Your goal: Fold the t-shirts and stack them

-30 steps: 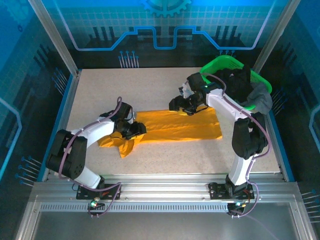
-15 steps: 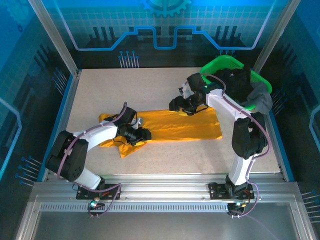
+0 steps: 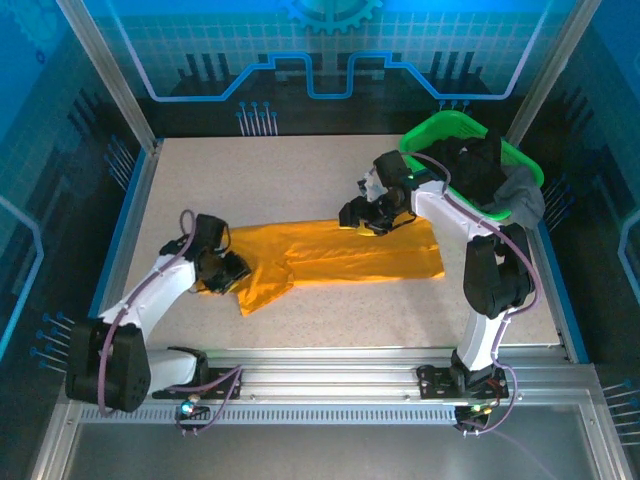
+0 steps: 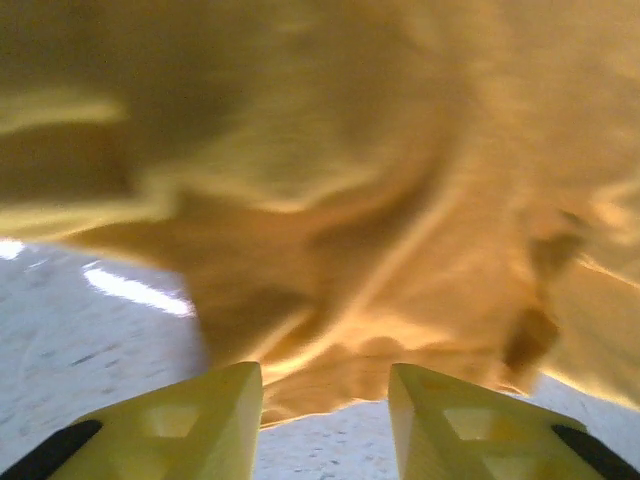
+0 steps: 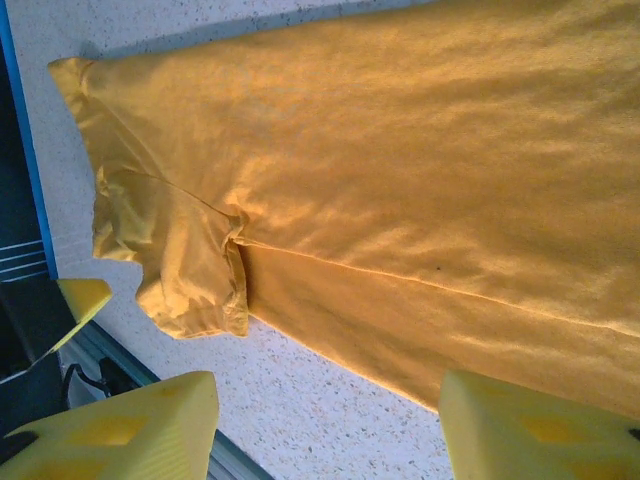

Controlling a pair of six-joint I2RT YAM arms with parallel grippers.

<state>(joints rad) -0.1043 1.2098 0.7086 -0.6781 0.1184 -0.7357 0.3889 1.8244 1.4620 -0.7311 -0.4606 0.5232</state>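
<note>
T-shirt: 1 orange-yellow t-shirt lies in a long band across the middle of the worktop, running left to right. Its right end is flat and squared. Its left end is bunched, with a flap pointing toward the near edge.
Fold state: the cloth appears doubled lengthwise, judging by a seam-like crease in the right wrist view. The left part, with its sleeve, is rumpled, so that end probably needs tidying before the next fold.
Left hand: the left hand sits low at the shirt's left end, near the left edge of the worktop. Its 2 fingers are spread, with nothing between them, and the hem lies just beyond the tips. This looks like a line-up to pinch that loose edge.
Right hand: the right hand hovers over the shirt's far edge, toward the right half. Its fingers are wide apart and empty, likely placed to pin or lift the far side while the other end is handled.
Basket: a green basket stands in the far right corner, holding dark clothes, well apart from the shirt.
Stack: no folded pile is visible yet.
</note>
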